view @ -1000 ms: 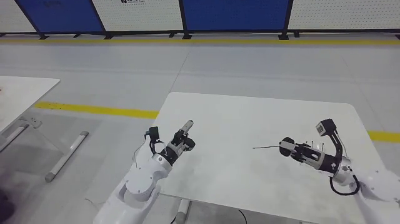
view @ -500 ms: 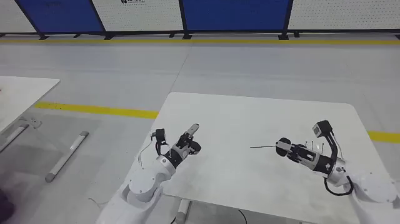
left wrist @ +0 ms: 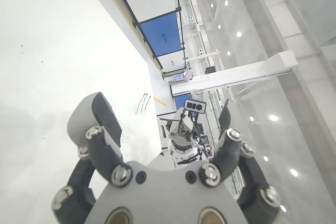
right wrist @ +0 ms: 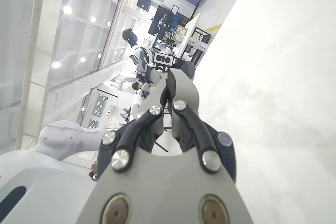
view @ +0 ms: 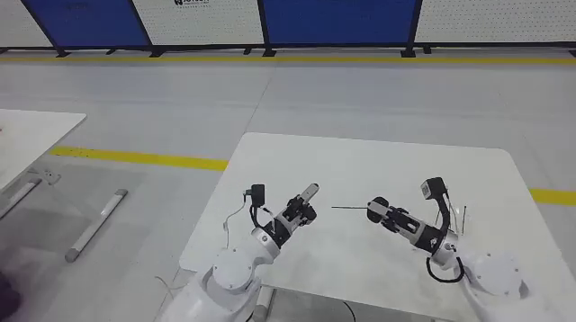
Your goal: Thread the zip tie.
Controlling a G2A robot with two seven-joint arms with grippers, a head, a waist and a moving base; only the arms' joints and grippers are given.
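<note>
A thin black zip tie [view: 349, 207] sticks out level over the white table [view: 360, 156], pointing toward the left arm. My right gripper [view: 374, 207] [right wrist: 169, 78] is shut on the zip tie's end; a short black piece of the zip tie [right wrist: 160, 144] shows behind its fingers. My left gripper [view: 306, 198] [left wrist: 165, 113] hangs open a short way from the tie's free tip, facing it, with nothing between its fingers. In the left wrist view the right gripper [left wrist: 181, 128] shows straight ahead between the left fingers.
Several spare black zip ties [view: 456, 219] [left wrist: 143, 103] lie on the table beside the right arm. The table's near edge runs just under both arms. Another white table [view: 36, 138] stands off to the left across the floor.
Both arms have moved inward toward each other. The right gripper carried the zip tie leftward, and the left gripper moved right and farther over the table, narrowing the gap between them.
</note>
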